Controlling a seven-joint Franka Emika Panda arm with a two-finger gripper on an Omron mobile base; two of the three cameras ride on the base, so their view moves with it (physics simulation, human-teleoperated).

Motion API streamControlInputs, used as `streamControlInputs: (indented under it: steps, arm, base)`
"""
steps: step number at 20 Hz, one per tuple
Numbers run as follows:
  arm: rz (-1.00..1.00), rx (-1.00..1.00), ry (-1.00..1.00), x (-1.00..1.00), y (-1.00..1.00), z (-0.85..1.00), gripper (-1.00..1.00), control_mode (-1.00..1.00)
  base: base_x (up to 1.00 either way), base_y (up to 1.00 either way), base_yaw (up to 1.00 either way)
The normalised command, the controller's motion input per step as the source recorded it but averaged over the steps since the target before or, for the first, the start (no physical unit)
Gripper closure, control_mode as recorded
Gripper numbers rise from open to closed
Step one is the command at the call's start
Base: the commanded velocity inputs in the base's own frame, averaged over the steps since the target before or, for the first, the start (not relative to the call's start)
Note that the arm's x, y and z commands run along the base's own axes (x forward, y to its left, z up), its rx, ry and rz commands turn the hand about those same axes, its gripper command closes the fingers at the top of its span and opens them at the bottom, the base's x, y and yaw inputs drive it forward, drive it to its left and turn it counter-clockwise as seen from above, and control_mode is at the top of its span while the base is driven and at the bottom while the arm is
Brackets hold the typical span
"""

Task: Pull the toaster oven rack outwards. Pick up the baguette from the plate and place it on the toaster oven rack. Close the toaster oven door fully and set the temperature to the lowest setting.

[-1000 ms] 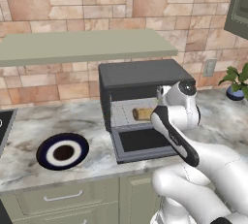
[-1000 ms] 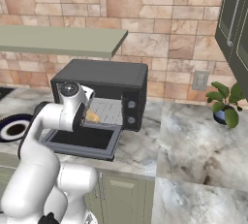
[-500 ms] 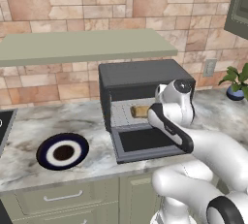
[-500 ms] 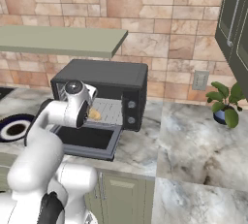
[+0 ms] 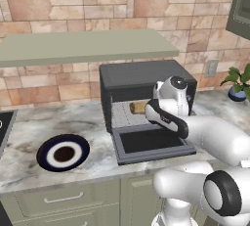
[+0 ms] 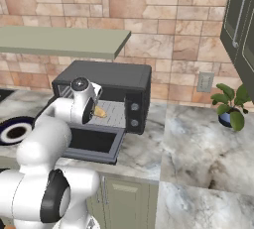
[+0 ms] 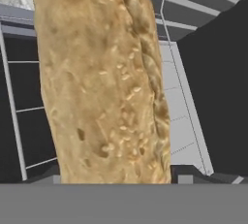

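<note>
Nearest us, the plate [image 5: 63, 152] sits bare on the counter [image 5: 29, 122], left of the oven [image 5: 141, 80]. Its door [image 5: 151, 143] lies flat open. Beyond it our gripper [image 5: 146, 108] holds the baguette [image 7: 99, 82] in wide jaws over the rack [image 7: 186, 121], at the oven mouth.

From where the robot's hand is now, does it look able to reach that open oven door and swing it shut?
Probably yes. The toaster oven door lies folded down flat just below the hand, with nothing lying on it or between them. The hand is at the oven's mouth with the baguette right in front of it, so it would first need to back out.
</note>
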Motion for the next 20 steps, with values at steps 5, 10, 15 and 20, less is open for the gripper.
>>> streamControlInputs:
  steps: [5, 10, 15, 20]
  arm:
    - [0.00, -0.05, 0.04, 0.09, 0.00, -0.45, 1.00, -1.00]
    - [0.01, -0.06, 0.02, 0.00, 0.00, -0.38, -1.00, -1.00]
    - [0.00, 0.00, 0.00, 0.00, 0.00, 0.00, -1.00, -1.00]
    - [0.00, 0.00, 0.00, 0.00, 0.00, 0.00, -1.00, -1.00]
  base:
    - [0.00, 0.00, 0.00]
    - [0.00, 0.00, 0.00]
    - [0.00, 0.00, 0.00]
    - [0.00, 0.00, 0.00]
